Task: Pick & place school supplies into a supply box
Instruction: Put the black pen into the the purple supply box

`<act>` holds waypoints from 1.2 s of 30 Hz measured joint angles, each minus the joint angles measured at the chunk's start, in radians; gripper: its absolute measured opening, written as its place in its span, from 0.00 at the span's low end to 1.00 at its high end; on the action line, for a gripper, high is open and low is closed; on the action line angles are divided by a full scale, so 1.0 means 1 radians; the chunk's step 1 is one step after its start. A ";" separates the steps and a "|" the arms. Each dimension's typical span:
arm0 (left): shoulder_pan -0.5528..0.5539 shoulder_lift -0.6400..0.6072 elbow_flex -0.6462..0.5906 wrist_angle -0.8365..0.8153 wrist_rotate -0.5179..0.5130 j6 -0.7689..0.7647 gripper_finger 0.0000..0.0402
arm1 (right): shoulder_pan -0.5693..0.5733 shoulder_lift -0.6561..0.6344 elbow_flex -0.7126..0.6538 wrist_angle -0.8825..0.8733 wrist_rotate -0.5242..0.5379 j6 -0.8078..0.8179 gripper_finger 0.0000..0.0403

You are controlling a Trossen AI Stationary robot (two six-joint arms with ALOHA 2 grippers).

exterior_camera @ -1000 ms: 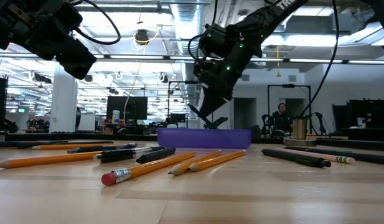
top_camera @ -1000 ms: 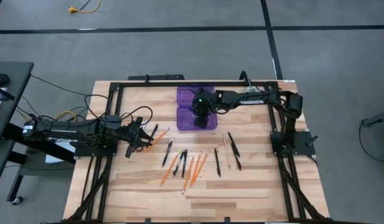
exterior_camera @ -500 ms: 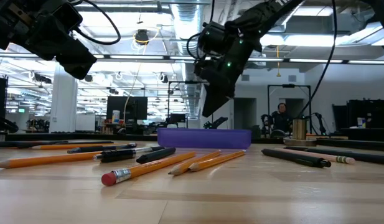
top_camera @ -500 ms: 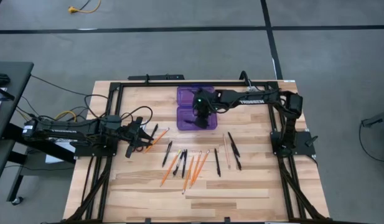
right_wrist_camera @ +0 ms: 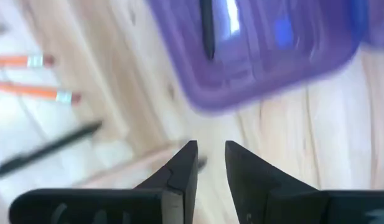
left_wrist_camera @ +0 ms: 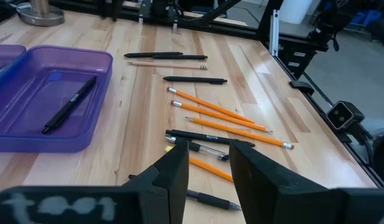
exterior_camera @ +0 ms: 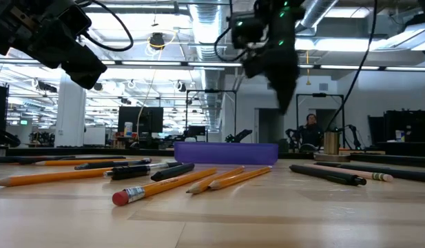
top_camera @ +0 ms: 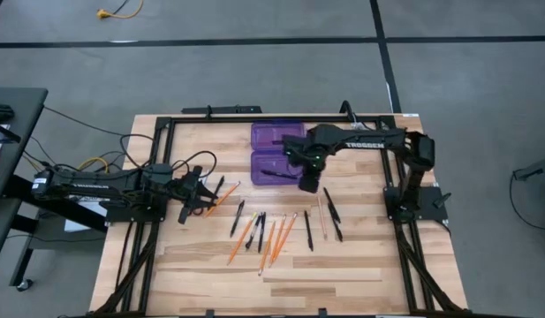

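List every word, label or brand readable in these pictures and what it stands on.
"TROSSEN": white lettering on the right arm, just legible in the high view.
White lettering on the left arm: too small to read.
Pale marking on the left hand housing in its wrist view: blurred, unreadable.
Print on a black pen: too small to read.

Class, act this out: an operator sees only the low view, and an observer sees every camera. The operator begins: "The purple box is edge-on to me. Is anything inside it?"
Observer: Yes. The left wrist view shows one black pen lying in a tray of the supply box.
Operator: Is the right end effector carrying anything?
Observer: No. Its own wrist view shows the right end effector with fingers apart and nothing between them.
Operator: Where is it over the table?
Observer: From above, it hangs at the box's right front corner, near the loose black pens.
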 joint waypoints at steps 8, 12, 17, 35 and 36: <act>0.000 0.000 0.000 -0.009 -0.004 0.000 0.26 | 0.113 -0.288 -0.081 -0.075 0.191 0.211 0.19; 0.000 0.000 0.000 -0.014 -0.006 0.000 0.26 | 0.216 -0.500 -0.255 0.040 0.416 0.456 0.19; 0.000 0.000 0.000 -0.014 -0.006 0.000 0.26 | 0.364 -0.694 -0.554 0.291 0.581 0.864 0.19; 0.000 0.000 0.000 0.041 -0.009 0.050 0.26 | 0.353 -0.460 -0.762 0.564 0.323 0.910 0.19; 0.000 0.000 0.000 0.041 -0.009 0.050 0.26 | 0.348 -0.447 -0.762 0.568 0.319 0.897 0.20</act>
